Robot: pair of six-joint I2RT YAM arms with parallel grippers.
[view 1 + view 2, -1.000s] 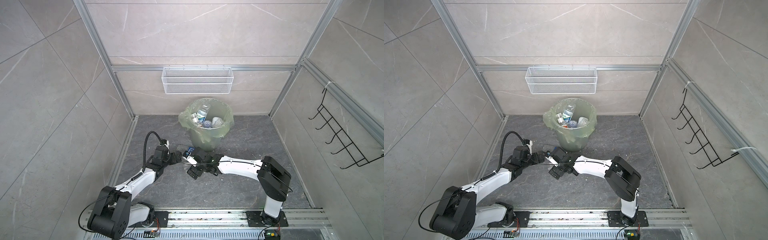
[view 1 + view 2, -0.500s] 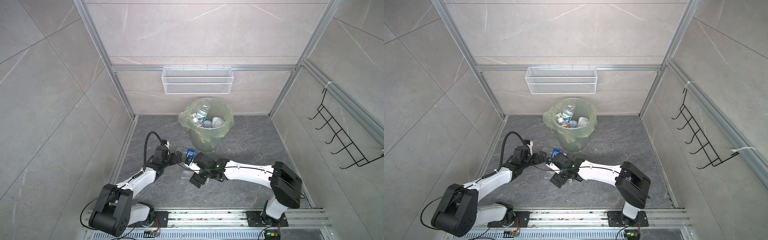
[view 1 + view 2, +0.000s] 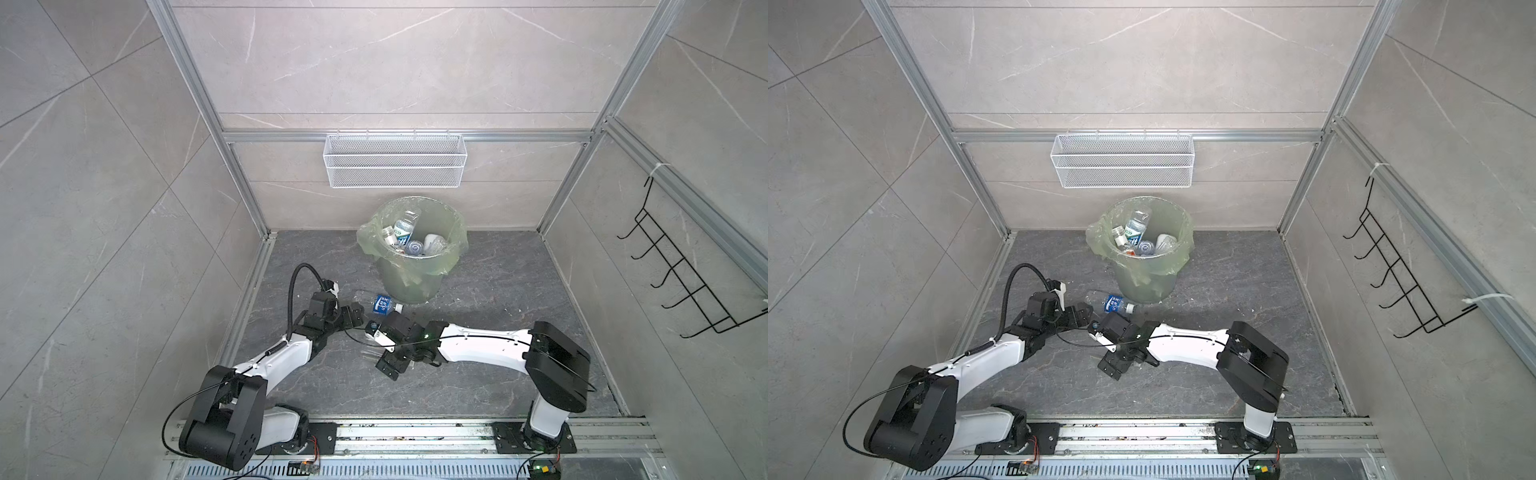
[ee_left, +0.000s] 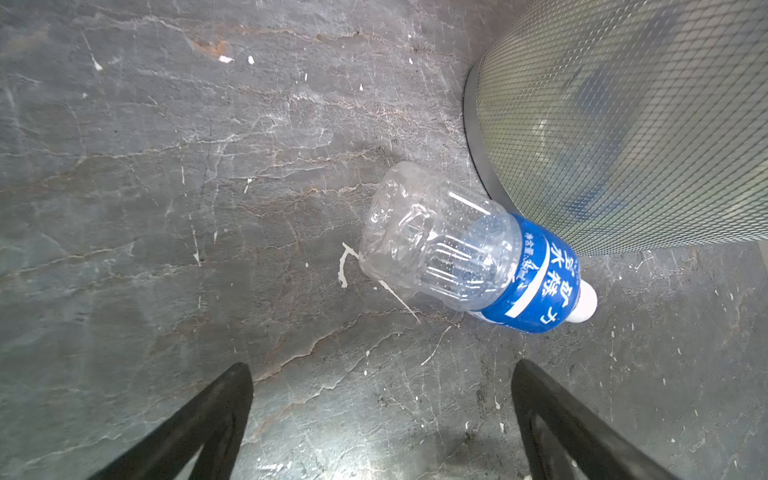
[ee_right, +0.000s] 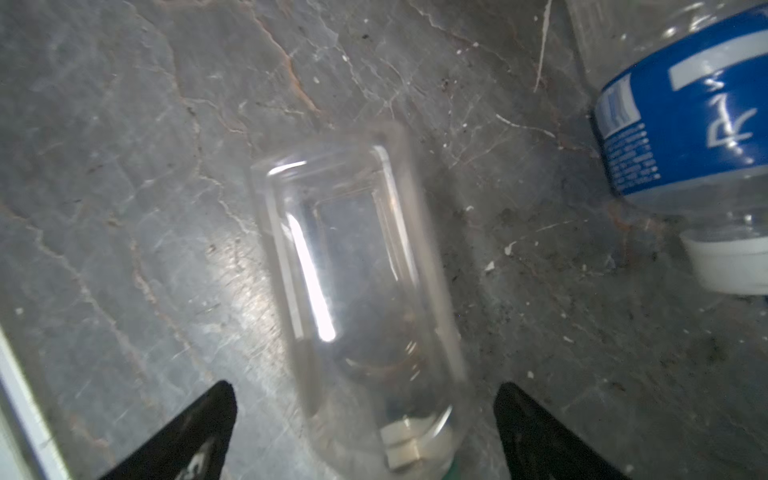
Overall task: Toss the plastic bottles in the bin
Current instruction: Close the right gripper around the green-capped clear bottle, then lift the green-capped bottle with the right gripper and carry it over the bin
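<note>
Plastic bottles, two, lie on the floor (image 3: pixel 498 291) frontward of the bin (image 3: pixel 415 282): the clear bottle (image 5: pixel 357 291), cap nearest, long axis running straight out between the right gripper's (image 5: pixel 363 386) wide-apart jaws, and the blue-labelled bottle (image 4: pixel 469 257) slantwise at the bin's foot, ahead of the likewise spread left gripper (image 4: pixel 381 363).

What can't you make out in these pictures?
- Clear bottle: blurred in the right wrist view, cap end cut by the edge; in both top views the right arm hides most of it.
- Blue-label bottle: partly outside that wrist view's frame.
- Bin: top bottles bury those underneath; no count.
</note>
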